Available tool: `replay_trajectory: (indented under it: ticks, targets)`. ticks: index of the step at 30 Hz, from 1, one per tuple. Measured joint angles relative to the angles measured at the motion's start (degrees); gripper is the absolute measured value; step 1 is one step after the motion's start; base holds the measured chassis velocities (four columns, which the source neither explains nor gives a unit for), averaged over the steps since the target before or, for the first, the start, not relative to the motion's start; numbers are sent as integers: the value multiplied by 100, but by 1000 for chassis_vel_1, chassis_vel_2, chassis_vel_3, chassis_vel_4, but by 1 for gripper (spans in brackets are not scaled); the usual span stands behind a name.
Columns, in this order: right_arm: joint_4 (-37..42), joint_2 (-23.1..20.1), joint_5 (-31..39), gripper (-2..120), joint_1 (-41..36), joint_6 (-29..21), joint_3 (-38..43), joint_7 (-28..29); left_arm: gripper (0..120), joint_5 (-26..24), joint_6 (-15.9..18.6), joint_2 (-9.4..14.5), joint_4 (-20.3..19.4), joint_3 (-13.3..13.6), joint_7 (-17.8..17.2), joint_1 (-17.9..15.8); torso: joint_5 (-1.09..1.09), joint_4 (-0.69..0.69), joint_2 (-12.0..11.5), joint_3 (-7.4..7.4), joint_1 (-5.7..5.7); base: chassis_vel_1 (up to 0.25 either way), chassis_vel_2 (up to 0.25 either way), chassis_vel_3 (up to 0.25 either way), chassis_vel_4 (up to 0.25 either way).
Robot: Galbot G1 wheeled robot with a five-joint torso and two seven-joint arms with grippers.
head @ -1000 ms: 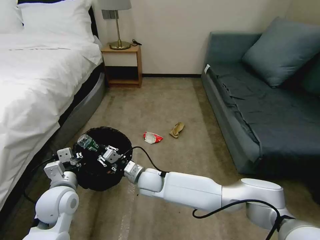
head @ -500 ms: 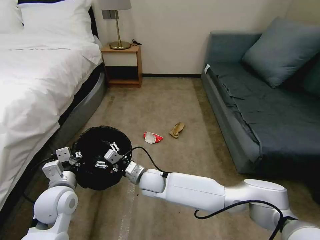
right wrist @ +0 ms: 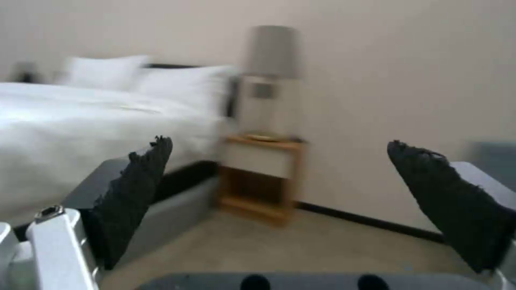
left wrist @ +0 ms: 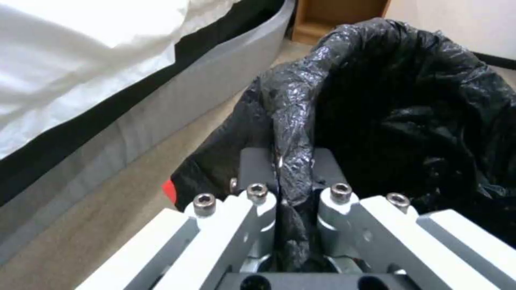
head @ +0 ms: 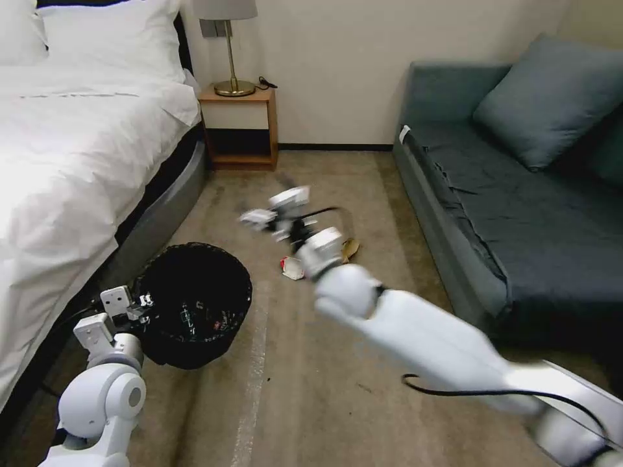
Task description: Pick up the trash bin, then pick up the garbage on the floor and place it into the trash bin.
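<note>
The trash bin (head: 195, 305), round and black with a crinkled black liner, hangs beside the bed. My left gripper (head: 134, 310) is shut on its left rim. The left wrist view shows that left gripper (left wrist: 279, 189) pinching a fold of the trash bin's (left wrist: 408, 100) liner. Small bits of litter (head: 204, 319) glint inside the bin. My right gripper (head: 272, 207) is open and blurred, raised over the carpet beyond the bin. The right wrist view shows the right gripper (right wrist: 290, 197) with its black pads (right wrist: 134, 193) wide apart and nothing between them. A red-white packet (head: 291, 268) and a tan paper wad (head: 351, 246) lie on the floor, partly hidden by the right wrist.
A white bed (head: 71, 149) runs along the left. A wooden nightstand (head: 239, 126) with a brass lamp (head: 230, 48) stands against the far wall. A blue-grey sofa (head: 513, 214) lines the right side. Tan carpet (head: 311, 389) lies between bed and sofa.
The right gripper let the clear bottle go into the bin, then rose out and swung forward and right over the floor litter. The left gripper kept hold of the rim.
</note>
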Motion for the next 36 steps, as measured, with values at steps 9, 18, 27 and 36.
replay_trajectory:
  ticks: [9, 18, 27, 36]
  targets:
    - [1697, -253, -1159, 100, -3329, 34, 2684, 108, 5, 192, -169, -110, 128, -55, 91, -63, -2, 1, 0, -1, 0, 0, 0, 0, 0]
    - [2264, 1212, -2975, 100, -5430, 553, 3258, 142, 5, 230, -178, -86, 162, -77, 122, -112, -4, 3, 0, -1, -1, 0, 0, 0, 0]
    - [2030, 1589, -3522, 100, -5908, 951, 3023, -202, 5, 220, -180, -77, 149, -111, 124, -118, -4, 4, 0, -1, -1, 0, 0, 0, 0]
    - [1710, 1569, -3637, 100, -5912, 1174, 2899, -474, 5, 208, -190, -87, 107, -170, 127, -96, -3, 5, 0, -1, -1, 0, 0, 0, 0]
